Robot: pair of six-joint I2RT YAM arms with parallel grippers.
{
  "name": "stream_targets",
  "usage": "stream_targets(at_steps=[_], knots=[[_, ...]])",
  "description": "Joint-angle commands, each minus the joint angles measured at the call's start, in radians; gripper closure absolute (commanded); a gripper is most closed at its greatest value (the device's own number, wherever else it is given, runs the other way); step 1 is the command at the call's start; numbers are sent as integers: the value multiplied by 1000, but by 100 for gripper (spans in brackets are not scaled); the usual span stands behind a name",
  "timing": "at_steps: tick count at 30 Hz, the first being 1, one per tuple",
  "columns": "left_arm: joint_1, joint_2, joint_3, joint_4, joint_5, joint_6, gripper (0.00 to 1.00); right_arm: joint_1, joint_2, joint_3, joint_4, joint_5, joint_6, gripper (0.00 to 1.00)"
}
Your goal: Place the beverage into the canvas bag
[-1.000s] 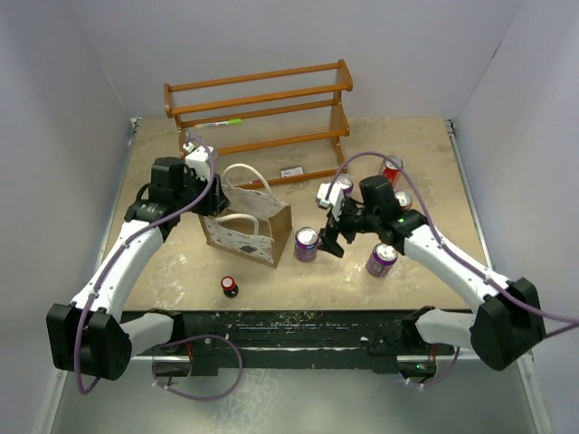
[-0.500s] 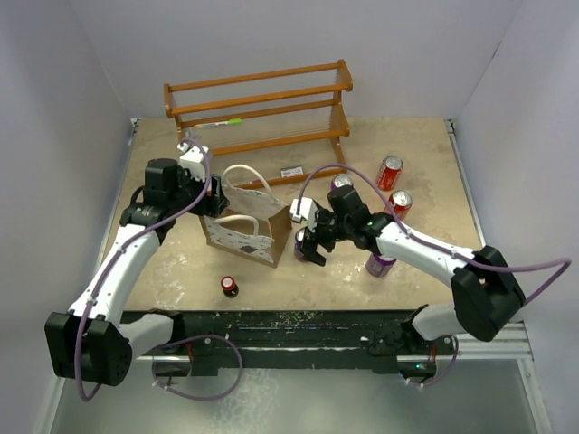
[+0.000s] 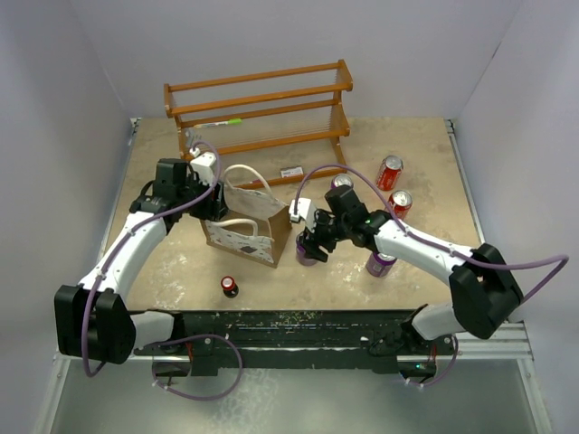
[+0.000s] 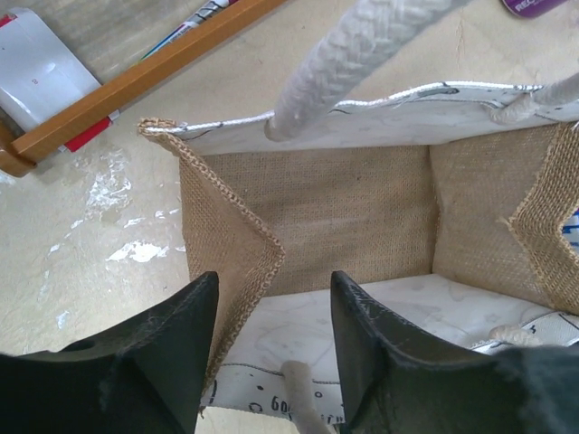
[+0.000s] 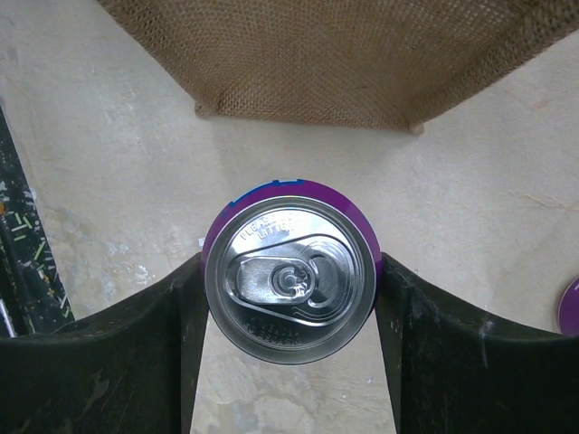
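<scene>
Right gripper (image 5: 289,271) is down over the purple beverage can with silver pull-tab lid (image 5: 289,280). Black fingers (image 5: 181,344) sit flush on both sides of it, no gap visible, so it reads as clamped. The can is upright on the beige stone-look table (image 3: 181,262), just beside the tan burlap side panel of the bag, outside it.

The small boxy white canvas bag with dark speckled print (image 3: 242,237) stands upright mid-table with its mouth open. The inside is tan weave (image 4: 353,217), and nothing shows in it. Its white rope handles (image 4: 362,45) stand up over the mouth.

Left gripper (image 4: 271,344) is at the bag's left end, looking down into it, jaws apart. The folded-in side gusset and the near rim lie between the two fingers (image 4: 172,344). From the wrist view, can't tell whether either finger touches the fabric. In the top view the left gripper (image 3: 210,192) overlaps the bag's back-left corner.

Other items:
- second purple can (image 3: 380,264), upright, just beside the right forearm on the near side
- two red cans (image 3: 389,172) (image 3: 399,203), well to the right
- silver-topped can (image 3: 341,183) behind the right arm, body colour unclear
- small dark-red container (image 3: 230,287) near the front edge, in front of the bag
- orange-brown wooden slatted rack (image 3: 258,108) along the back
</scene>
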Motion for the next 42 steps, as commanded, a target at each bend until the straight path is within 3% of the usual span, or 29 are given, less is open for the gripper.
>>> stream_targets(at_steps=[1, 11, 17, 19, 22, 25, 32, 42], knots=[[6, 1, 50, 3, 41, 29, 46, 4, -76, 86, 12, -2, -11, 76], [6, -20, 33, 11, 54, 36, 47, 4, -105, 97, -10, -24, -10, 95], [6, -43, 42, 0, 8, 49, 46, 4, -183, 210, -88, -17, -28, 100], [6, -46, 50, -10, 2, 55, 52, 5, -193, 271, -135, -34, -33, 100], [6, -38, 59, -24, 45, 63, 74, 5, -199, 371, -197, -55, -36, 100], [6, -26, 53, -17, 159, 61, 88, 4, -199, 463, -225, -76, -36, 100], [4, -36, -6, 63, 329, 8, 85, 5, -125, 612, -234, -163, -7, 100], [4, -55, -65, 107, 376, 18, 81, 45, -5, 667, -140, -214, 35, 100]])
